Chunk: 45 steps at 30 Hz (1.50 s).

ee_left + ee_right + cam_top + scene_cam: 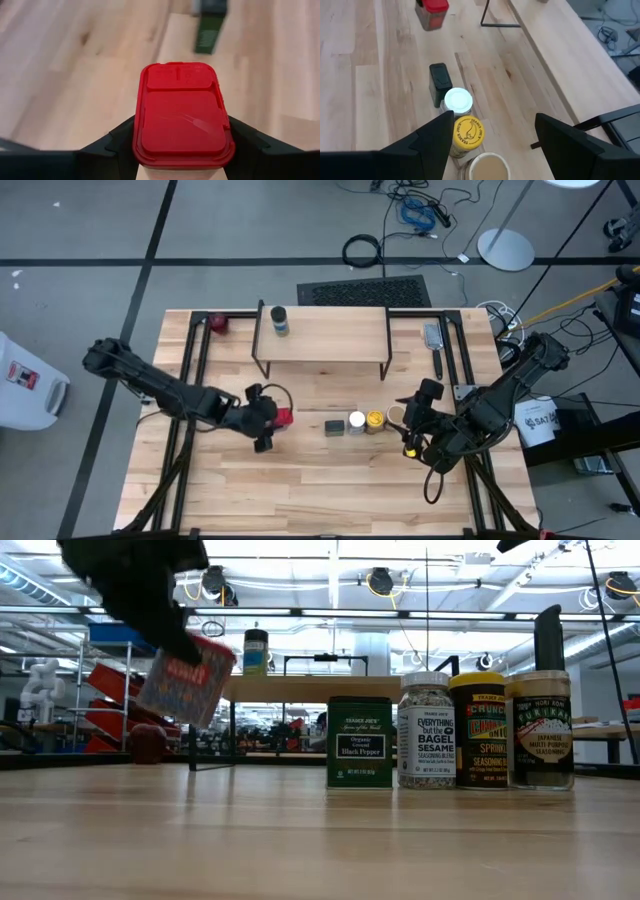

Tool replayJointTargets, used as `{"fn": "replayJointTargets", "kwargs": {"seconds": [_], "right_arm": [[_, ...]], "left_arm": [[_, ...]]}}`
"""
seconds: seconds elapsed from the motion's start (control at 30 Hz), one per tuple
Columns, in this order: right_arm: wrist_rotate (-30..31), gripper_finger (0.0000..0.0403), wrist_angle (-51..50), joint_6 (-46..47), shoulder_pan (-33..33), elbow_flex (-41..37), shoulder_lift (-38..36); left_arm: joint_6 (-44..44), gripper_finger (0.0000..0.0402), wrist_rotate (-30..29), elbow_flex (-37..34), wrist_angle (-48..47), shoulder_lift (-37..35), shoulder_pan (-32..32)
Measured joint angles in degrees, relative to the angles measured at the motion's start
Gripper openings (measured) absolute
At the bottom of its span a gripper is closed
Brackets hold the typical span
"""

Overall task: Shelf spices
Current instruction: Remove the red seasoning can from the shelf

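Note:
My left gripper (272, 420) is shut on the red square tin (284, 417), left of the table's middle; in the low view the tin (185, 680) hangs tilted above the wood. Four spices stand in a row on the table: a dark green tin (360, 742), a white-capped jar (426, 730), a yellow-topped jar (480, 730) and a tan-topped jar (396, 416). A dark jar (279, 320) stands on the shelf (322, 335). My right gripper (490, 145) stands open above the row's right end, touching nothing. My left gripper pinches the red tin between its two fingers (117, 140), on two opposite sides just under the red lid (182, 115). The fingers slant down from the table's left. The tin is lifted clear of the table and tilted, its lid toward the gripper.
A small dark-red round object (219, 323) lies left of the shelf at the far edge. A grey tool (433, 338) lies to the shelf's right. Bare wood stretches between the row and the near edge.

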Motion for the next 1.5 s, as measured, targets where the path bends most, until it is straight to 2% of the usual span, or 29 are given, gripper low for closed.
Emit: {"fn": "replayJointTargets", "kwargs": {"seconds": [0.13,0.4,0.93,1.17,1.37,1.5], "right_arm": [[0.8,0.0267,0.2,0.0,0.0,0.0,0.0],[1.6,0.0267,3.1,-3.4,-0.6,0.0,0.0],[1.6,0.0267,7.7,-11.5,-5.2,0.0,0.0],[1.6,0.0267,9.7,-13.1,-5.8,0.0,0.0],[1.5,0.0267,10.3,-12.3,-5.8,0.0,0.0],[1.4,0.0267,11.3,-11.4,-5.8,0.0,0.0]], "left_arm": [[1.2,0.0218,-3.0,-4.0,3.3,0.0,-0.3],[0.1,0.0218,-3.2,-9.8,5.2,0.0,-1.0],[0.5,0.0222,-0.2,-11.0,7.7,-0.7,-7.9],[1.9,0.0228,-0.3,-12.7,9.2,-1.7,-8.2],[1.5,0.0229,-0.2,-15.8,14.3,-3.9,-8.2],[1.6,0.0230,-0.2,-15.8,13.3,-4.8,-8.0]]}}
